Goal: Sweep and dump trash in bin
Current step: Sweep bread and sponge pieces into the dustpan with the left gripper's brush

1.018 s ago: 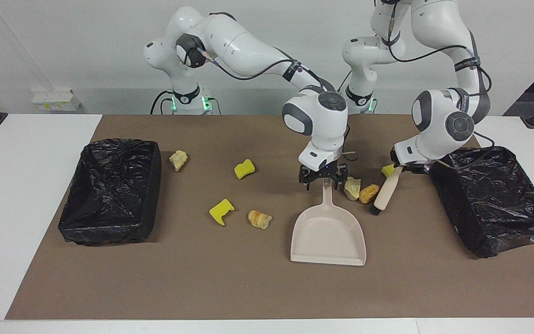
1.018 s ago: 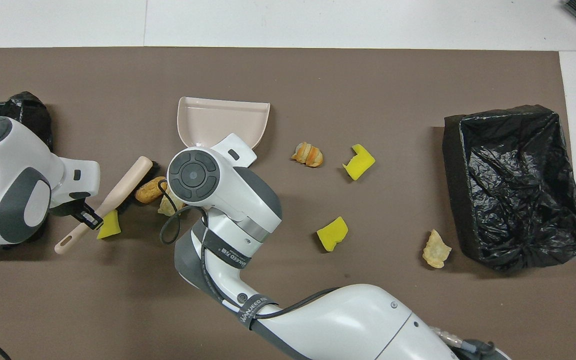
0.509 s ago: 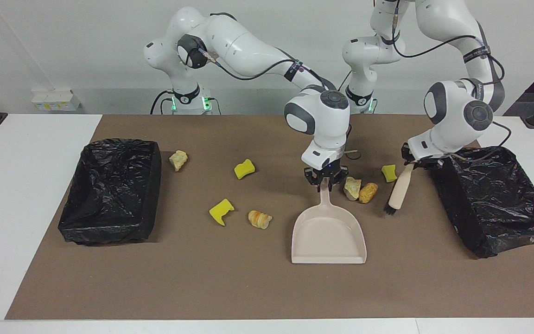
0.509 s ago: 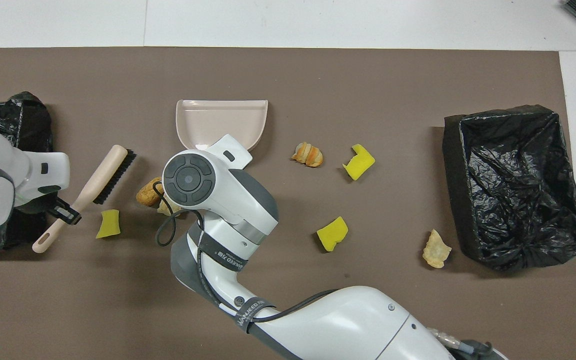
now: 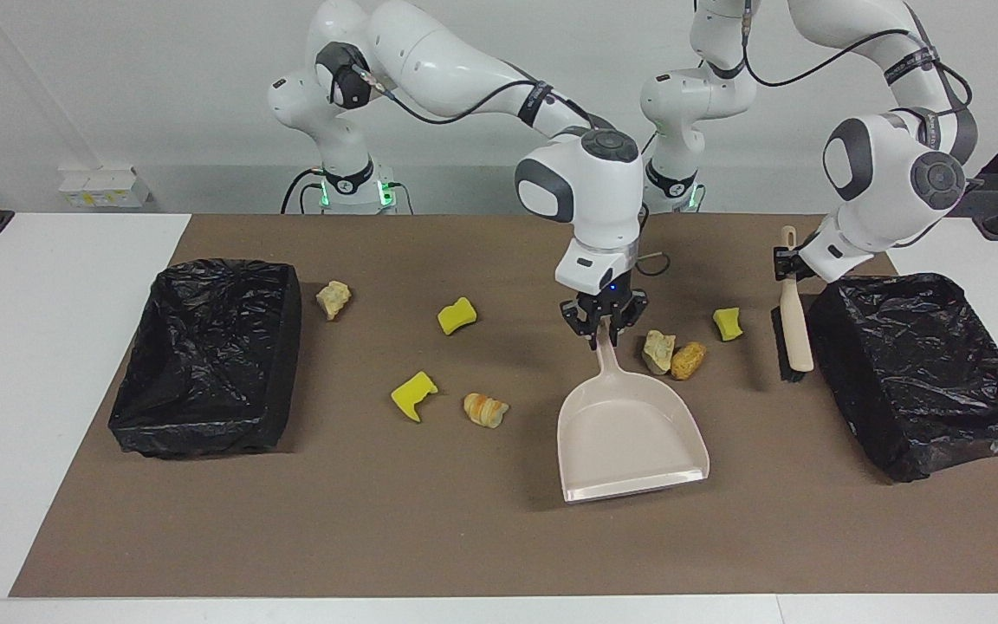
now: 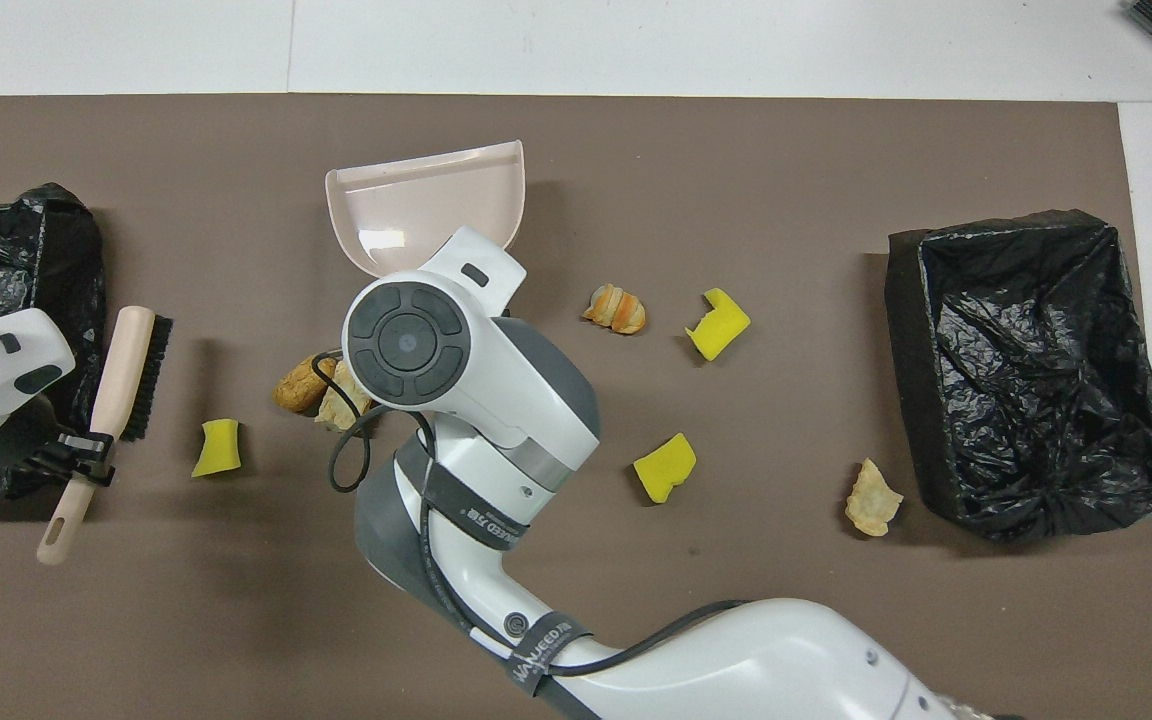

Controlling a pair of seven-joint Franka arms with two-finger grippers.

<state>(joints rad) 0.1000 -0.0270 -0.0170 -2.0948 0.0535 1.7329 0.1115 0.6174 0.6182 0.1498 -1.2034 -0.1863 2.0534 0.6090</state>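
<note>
- I see the brown mat (image 5: 464,537) lying flat and matte on the white table (image 5: 48,364), unchanged from a second ago.
- Two bins keep their places: the bin at the right arm's end (image 5: 209,355) and the bin at the left arm's end (image 5: 923,373), both boxy and lined with crinkled, glossy black plastic.
- The dustpan (image 5: 629,433) has changed most: a second ago it lay flat on the mat, now its smooth beige plastic scoop is tilted and turned, its handle clamped in the closed right gripper (image 5: 603,325).
- The brush (image 5: 792,316), beige handle with black bristles, has swung away from the scraps; my left gripper (image 5: 783,264), shut on its handle, now holds it beside the bin at the left arm's end.
- The trash has not moved. Three yellow sponge chunks, blocky and porous: one beside the brush (image 5: 727,322), one mid-mat (image 5: 456,315), one notched (image 5: 413,394).
- Four tan bread-like lumps, rough and crusty: two touching beside the dustpan handle (image 5: 658,350) (image 5: 689,360), one striped (image 5: 485,409) near the notched sponge, one near the bin at the right arm's end (image 5: 333,298).
</note>
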